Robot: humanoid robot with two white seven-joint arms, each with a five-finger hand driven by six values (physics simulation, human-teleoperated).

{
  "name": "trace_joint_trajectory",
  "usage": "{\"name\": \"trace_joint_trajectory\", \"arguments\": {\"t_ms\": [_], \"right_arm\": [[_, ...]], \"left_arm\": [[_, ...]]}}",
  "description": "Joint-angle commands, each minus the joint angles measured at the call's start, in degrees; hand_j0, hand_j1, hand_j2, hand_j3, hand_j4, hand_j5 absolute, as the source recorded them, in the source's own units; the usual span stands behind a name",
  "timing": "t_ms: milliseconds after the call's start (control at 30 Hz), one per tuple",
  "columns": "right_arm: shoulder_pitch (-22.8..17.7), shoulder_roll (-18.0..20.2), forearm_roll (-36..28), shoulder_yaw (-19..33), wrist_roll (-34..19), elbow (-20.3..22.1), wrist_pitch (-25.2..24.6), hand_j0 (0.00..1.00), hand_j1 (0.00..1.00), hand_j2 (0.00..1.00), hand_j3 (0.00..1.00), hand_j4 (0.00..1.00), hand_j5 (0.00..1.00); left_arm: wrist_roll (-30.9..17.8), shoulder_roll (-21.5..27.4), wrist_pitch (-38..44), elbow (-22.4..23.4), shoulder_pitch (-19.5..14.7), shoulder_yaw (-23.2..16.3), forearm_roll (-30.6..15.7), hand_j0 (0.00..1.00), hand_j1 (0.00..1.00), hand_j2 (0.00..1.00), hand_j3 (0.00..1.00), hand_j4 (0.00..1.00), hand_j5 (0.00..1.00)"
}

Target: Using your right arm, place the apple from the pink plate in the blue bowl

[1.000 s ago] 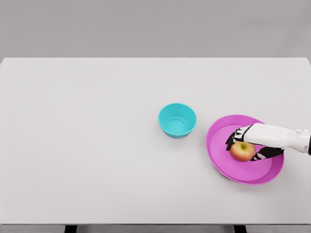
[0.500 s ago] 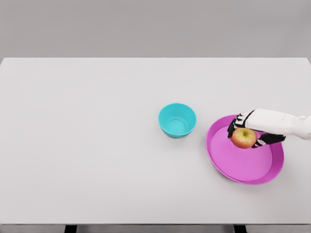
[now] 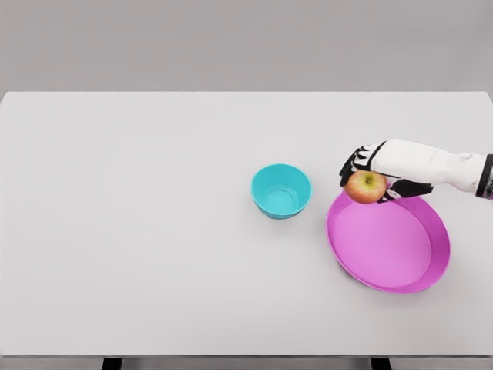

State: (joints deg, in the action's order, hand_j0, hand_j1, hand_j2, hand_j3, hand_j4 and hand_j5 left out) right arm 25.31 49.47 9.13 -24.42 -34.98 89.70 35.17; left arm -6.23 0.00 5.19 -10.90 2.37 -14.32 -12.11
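My right hand (image 3: 368, 176) comes in from the right edge and is shut on the red and yellow apple (image 3: 365, 187). The apple hangs in the air over the far left rim of the pink plate (image 3: 389, 247), which holds nothing. The blue bowl (image 3: 281, 190) stands to the left of the plate, with a short gap of table between it and the apple. Nothing lies inside the bowl. My left arm does not show.
The white table (image 3: 139, 231) spreads wide to the left and front of the bowl. Its front edge runs along the bottom of the picture, and a grey wall stands behind its far edge.
My right hand has lifted the apple off the plate and carried it up and to the left, towards the bowl. The plate and bowl have stayed put.
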Motion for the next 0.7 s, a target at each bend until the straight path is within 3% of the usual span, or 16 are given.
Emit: {"name": "trace_joint_trajectory", "arguments": {"t_ms": [0,333,467,667], "right_arm": [[0.09,-1.57,-0.34,-0.1,-0.02,-0.05,-0.17,0.53,0.53,0.53,0.53,0.53,0.53],[2.64,-6.49,0.98,-0.72,-0.02,-1.89,-0.17,0.53,0.53,0.53,0.53,0.53,0.53],[5.45,-8.77,2.12,-3.09,-0.02,-5.41,-0.17,0.53,0.53,0.53,0.53,0.53,0.53],[8.7,-11.5,3.35,-6.17,-0.02,-7.26,-0.17,0.53,0.53,0.53,0.53,0.53,0.53]], "left_arm": [[-0.01,0.0,0.0,0.0,0.0,0.0,-0.02,1.0,1.0,1.0,1.0,1.0,1.0],[-0.01,0.0,0.0,0.0,0.0,0.0,-0.02,1.0,1.0,1.0,1.0,1.0,1.0],[-0.01,0.0,0.0,0.0,0.0,0.0,-0.02,1.0,1.0,1.0,1.0,1.0,1.0],[-0.01,0.0,0.0,0.0,0.0,0.0,-0.02,1.0,1.0,1.0,1.0,1.0,1.0]]}}
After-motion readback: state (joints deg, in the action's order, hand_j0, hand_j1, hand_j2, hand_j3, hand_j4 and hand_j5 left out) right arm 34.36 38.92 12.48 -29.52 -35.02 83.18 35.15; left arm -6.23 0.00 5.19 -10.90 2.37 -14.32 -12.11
